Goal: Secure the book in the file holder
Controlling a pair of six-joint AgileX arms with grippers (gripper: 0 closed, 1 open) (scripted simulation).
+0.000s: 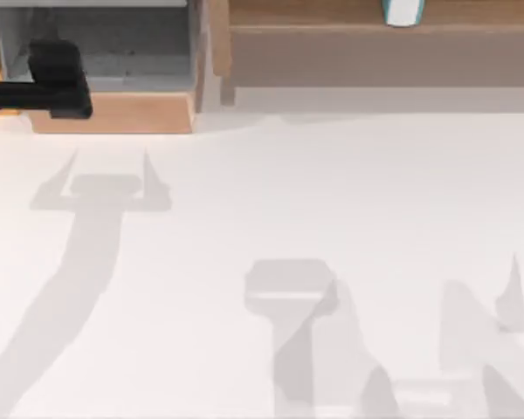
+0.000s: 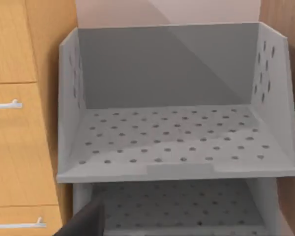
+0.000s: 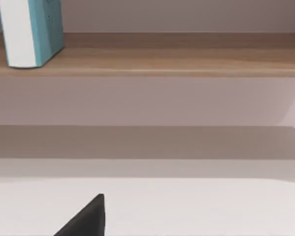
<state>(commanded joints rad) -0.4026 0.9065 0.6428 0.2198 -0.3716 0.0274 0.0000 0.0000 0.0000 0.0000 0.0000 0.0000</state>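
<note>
Though seemingly bare, white table (image 1: 271,218).

Illumination is bright and even, without glare. Soft grey arm shadows fall across the white surface (image 1: 244,201). The top view is slightly soft; a diagonal shadow crosses the file holder (image 2: 177,142) interior.

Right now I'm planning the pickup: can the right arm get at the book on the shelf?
Probably yes: the book stands upright on the wooden shelf, nothing before it.
</note>
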